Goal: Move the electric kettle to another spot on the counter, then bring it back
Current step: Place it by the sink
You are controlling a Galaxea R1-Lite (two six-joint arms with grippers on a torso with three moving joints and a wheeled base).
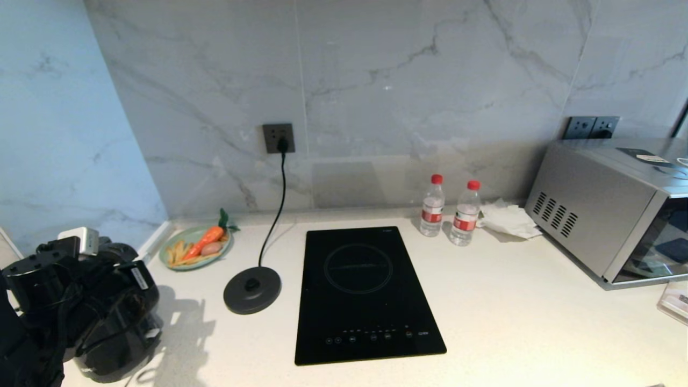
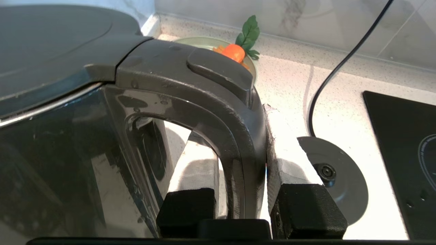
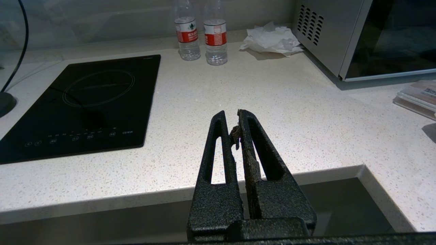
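Observation:
The glossy black electric kettle (image 1: 121, 328) is at the front left corner of the white speckled counter (image 1: 510, 322), well left of its round grey base disc (image 1: 252, 290). In the left wrist view the kettle (image 2: 68, 153) fills the left side, its matte lid (image 2: 51, 44) on top. My left gripper (image 2: 235, 129) is shut on the black loop handle (image 2: 211, 102), one finger inside the loop and one outside. I cannot tell whether the kettle rests on the counter or hangs just above it. My right gripper (image 3: 231, 114) is shut and empty, parked in front of the counter's front edge.
A black hob panel (image 1: 365, 295) lies mid-counter, right of the base disc and its cord. A green plate (image 1: 177, 263) with a toy carrot sits at the back left. Two water bottles (image 1: 432, 207), crumpled paper (image 1: 508, 220) and a silver microwave (image 1: 607, 215) stand at the back right.

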